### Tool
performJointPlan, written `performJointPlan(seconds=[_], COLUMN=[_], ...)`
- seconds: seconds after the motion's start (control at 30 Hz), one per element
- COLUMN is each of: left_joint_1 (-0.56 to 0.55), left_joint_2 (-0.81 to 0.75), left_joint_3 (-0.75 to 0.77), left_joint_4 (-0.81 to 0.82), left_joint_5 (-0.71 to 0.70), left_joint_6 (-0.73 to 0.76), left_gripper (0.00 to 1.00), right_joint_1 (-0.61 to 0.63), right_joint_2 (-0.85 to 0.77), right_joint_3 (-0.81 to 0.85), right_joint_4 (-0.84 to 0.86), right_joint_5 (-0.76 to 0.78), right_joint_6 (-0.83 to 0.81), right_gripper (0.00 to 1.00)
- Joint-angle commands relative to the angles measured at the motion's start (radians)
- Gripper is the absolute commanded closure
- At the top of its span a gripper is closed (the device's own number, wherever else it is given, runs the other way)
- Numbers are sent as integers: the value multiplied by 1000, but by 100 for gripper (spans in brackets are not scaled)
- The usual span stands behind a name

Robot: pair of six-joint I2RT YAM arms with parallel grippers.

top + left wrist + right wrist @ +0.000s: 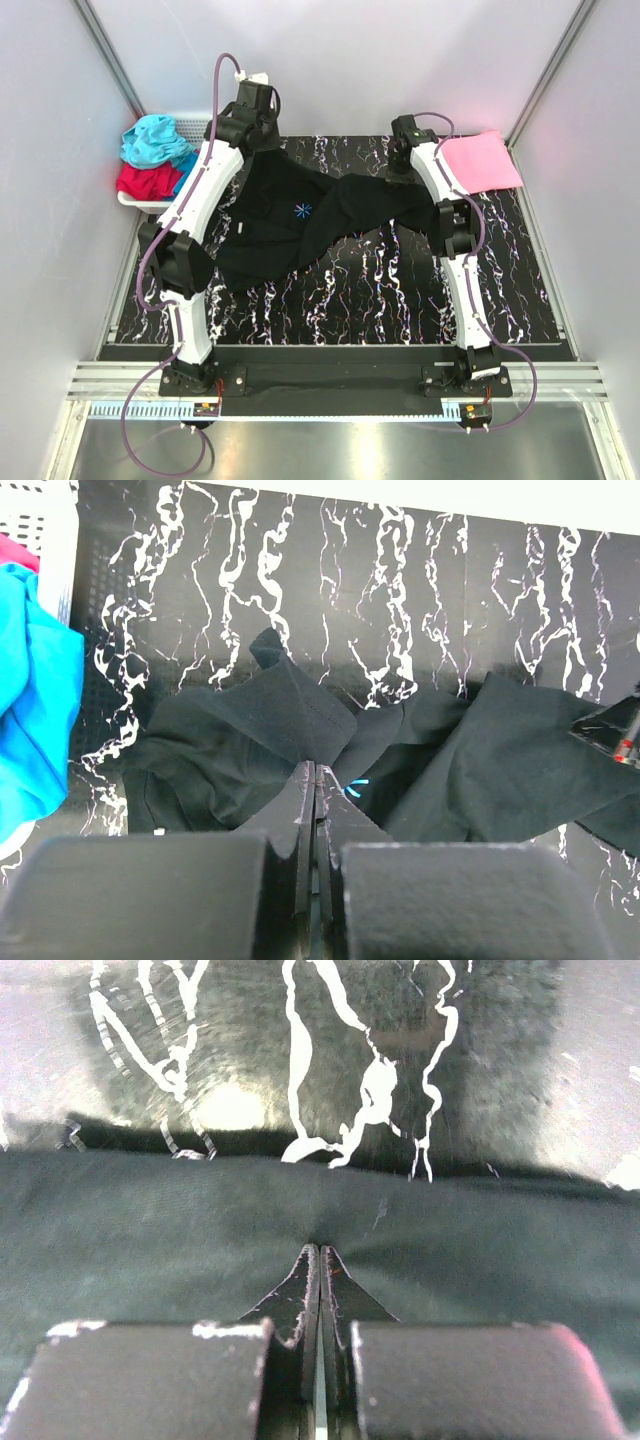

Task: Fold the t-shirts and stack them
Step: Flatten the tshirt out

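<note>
Left gripper (315, 772): pressed together, pinching the large black cloth t-shirt (290, 225).
Right gripper (319, 1252): pressed together on that shirt's edge.
Black t-shirt: stretched out just right of white plastic lattice basket (196, 126).

White arms (205, 175), black joints (178, 262), purple cables (222, 75).

Lab cell: white walls (45, 250), aluminium rails (330, 382)

Counting five shirts: one black t-shirt (290, 215), one pink t-shirt (483, 162) lying right of the right hand (320, 1252), plus one teal t-shirt (155, 138), one red t-shirt (143, 181) and one blue t-shirt (186, 170) bunching left of the left hand (315, 772). One basket (140, 202), one worktop (380, 290) and two hands showing.
</note>
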Motion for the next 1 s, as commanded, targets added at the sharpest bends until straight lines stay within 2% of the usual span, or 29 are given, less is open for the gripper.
performJointPlan(seconds=[0.0, 0.2, 0.33, 0.4, 0.43, 0.53, 0.57, 0.67, 0.97], left_joint_1=[-1, -1, -1, -1, -1, -1, -1, -1, 0], left_joint_2=[-40, -40, -38, -35, -35, -33, -33, -38, -46], left_joint_3=[-3, -4, -7, -7, -7, -9, -10, -16, -40], left_joint_4=[32, 32, 32, 31, 32, 32, 32, 32, 32], left_joint_5=[2, 0, 3, 11, 14, 19, 20, 19, 5], left_joint_6=[15, 14, 11, 9, 7, 7, 9, 12, 18], left_gripper=[100, 100, 100, 100, 100, 100, 100, 100, 100], right_joint_1=[40, 58, 71, 69, 69, 69, 69, 66, 52], right_joint_2=[-167, -321, -408, -393, -375, -264, -203, -103, -48], right_joint_3=[13, 1, -130, -149, -140, -68, -45, 44, 82], right_joint_4=[4, -10, 16, 26, 23, 25, 25, 40, 116], right_joint_5=[115, 159, 173, 158, 155, 167, 178, 217, 195], right_joint_6=[-27, -31, -35, -46, -63, -90, -93, -112, -112], right_gripper=[100, 100, 100, 84, 66, 32, 26, 19, 19])
